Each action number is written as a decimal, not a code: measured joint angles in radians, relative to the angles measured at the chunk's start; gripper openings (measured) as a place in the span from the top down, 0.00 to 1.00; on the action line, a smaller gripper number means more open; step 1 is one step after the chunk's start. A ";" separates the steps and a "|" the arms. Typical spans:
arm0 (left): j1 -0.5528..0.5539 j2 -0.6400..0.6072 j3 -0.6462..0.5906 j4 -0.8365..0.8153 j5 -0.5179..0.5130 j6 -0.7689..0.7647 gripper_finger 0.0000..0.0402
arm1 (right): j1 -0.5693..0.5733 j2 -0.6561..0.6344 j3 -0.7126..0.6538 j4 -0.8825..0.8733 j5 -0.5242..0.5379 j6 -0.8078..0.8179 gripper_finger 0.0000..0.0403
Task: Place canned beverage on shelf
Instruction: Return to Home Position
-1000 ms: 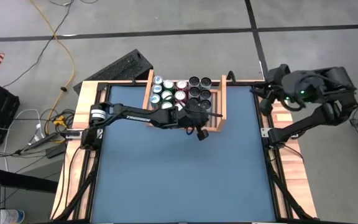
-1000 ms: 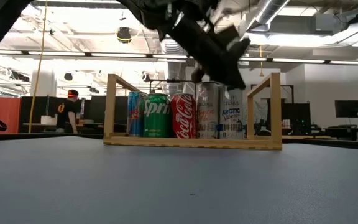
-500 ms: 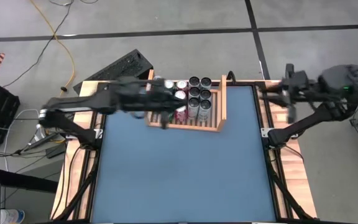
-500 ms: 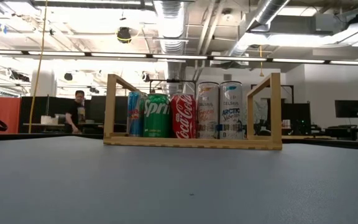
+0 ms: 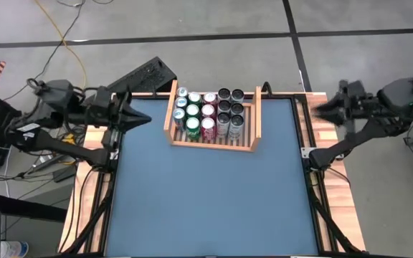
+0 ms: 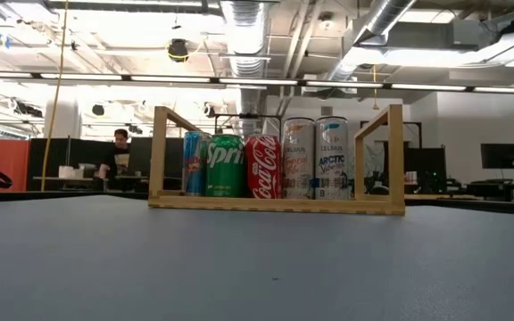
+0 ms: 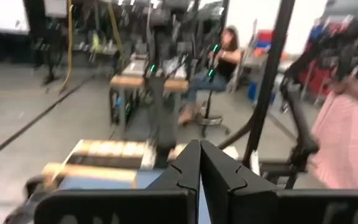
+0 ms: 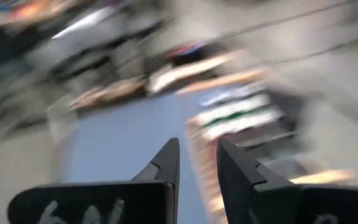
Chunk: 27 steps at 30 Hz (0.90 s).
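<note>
The shelf [image 5: 254,118], a light wooden rack with raised side boards, stands at the table's far middle. Several canned beverages [image 5: 208,115] stand upright in rows on its slatted base. The low view shows the front row [image 6: 264,166]: blue, green, red and two white cans. My left gripper [image 5: 148,119] hangs shut and empty over the table's far left corner, pointing level toward the shelf; its fingers meet in the left wrist view [image 7: 199,152]. My right gripper [image 5: 318,110] hangs beyond the table's right edge, its fingers [image 8: 197,155] a little apart with nothing between them.
The blue table top [image 5: 206,193] lies bare in front of the shelf. A black box [image 5: 138,77] lies off the far left corner, with cables [image 5: 63,136] on the floor at the left. A person [image 6: 114,160] stands far behind the table.
My left gripper has drawn back from over the shelf toward the table's left edge, rising out of the low view and tipping up to level; it stays shut. My right arm has pulled back a little toward the right. The cans have kept still.
</note>
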 joint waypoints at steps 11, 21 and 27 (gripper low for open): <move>0.017 -0.316 -0.628 0.502 0.206 -0.102 1.00 | 0.023 -0.426 -0.494 0.522 0.104 -0.154 0.78; 0.017 -0.587 -1.065 0.874 0.208 -0.232 1.00 | 0.012 -0.861 -0.988 0.831 0.097 -0.161 0.78; 0.017 -0.723 -1.214 0.887 0.130 -0.258 1.00 | -0.011 -0.870 -1.077 0.782 0.118 -0.142 0.78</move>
